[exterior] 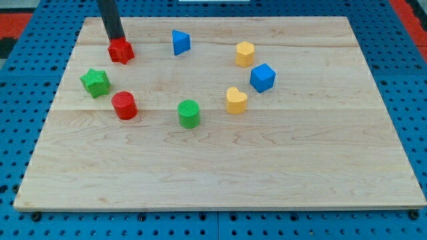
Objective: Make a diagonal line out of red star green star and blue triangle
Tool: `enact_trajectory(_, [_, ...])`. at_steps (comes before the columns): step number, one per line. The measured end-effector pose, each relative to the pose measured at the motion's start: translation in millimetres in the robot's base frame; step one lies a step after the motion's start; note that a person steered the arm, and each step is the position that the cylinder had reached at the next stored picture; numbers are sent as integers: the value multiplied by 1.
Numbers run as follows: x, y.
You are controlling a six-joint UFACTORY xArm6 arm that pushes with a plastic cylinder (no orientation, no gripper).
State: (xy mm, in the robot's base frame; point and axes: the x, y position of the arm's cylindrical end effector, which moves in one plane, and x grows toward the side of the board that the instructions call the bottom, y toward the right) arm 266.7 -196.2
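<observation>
The red star [121, 51] lies near the top left of the wooden board [220, 167]. My tip [116, 39] is at the star's upper edge, touching or almost touching it. The green star [95, 82] lies below and to the left of the red star. The blue triangle [180, 42] lies to the right of the red star, near the board's top edge.
A red cylinder [124, 106] and a green cylinder [189, 113] lie mid-left. A yellow heart [236, 101], a blue cube [263, 77] and a yellow hexagon-like block [245, 54] lie right of centre. A blue pegboard surrounds the board.
</observation>
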Motion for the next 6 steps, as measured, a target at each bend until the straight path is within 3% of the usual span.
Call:
enact_trajectory(4, [-42,-9])
enact_trajectory(5, [-33,-37])
enact_trajectory(6, [-8,-9])
